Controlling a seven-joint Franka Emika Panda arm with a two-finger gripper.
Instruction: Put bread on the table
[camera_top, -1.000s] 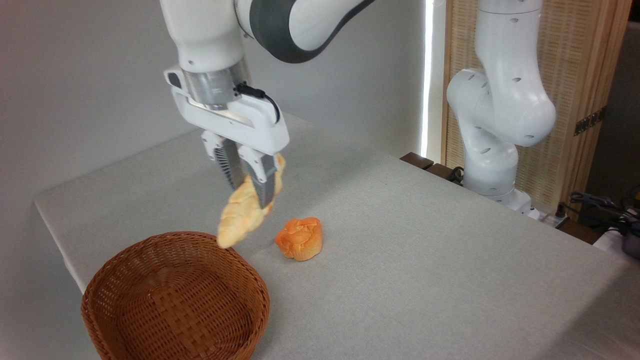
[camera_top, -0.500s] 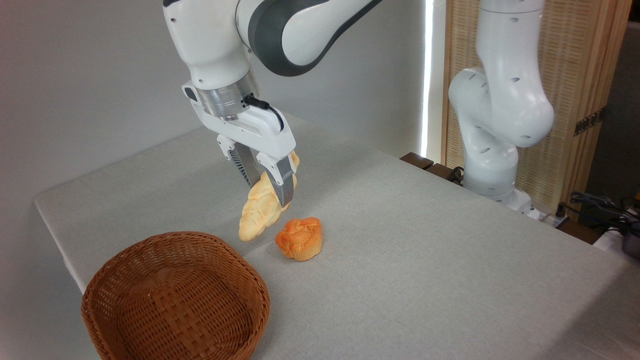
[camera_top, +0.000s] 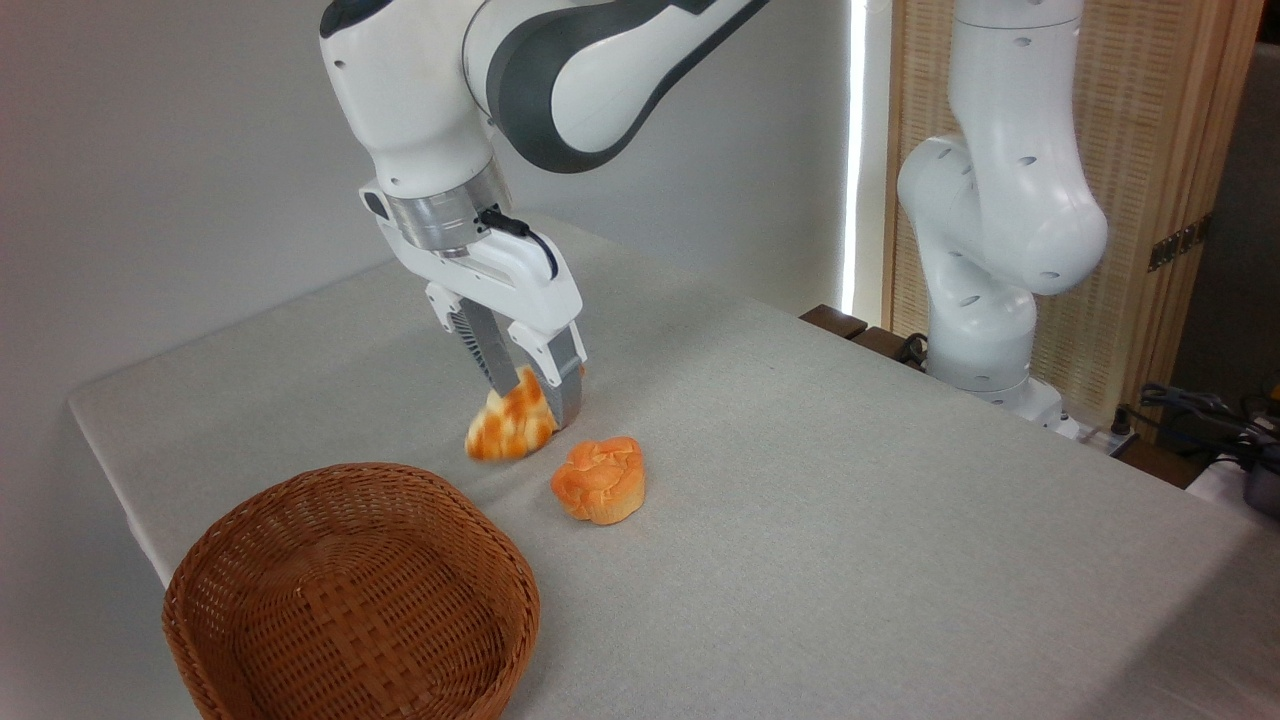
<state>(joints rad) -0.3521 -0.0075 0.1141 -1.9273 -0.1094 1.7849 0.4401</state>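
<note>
Camera's fixed view has the gripper (camera_top: 535, 395) open around the bread (camera_top: 510, 428), whose low end sits at or just above the table (camera_top: 850, 500), beyond the basket (camera_top: 350, 590) and just left of the orange bun (camera_top: 600, 480). It looks light, and judging by its braided crust it would dent if squeezed hard; a mid-length hold seems best. Fingers hide the loaf's upper part, so true contact with the cloth is unclear.
</note>
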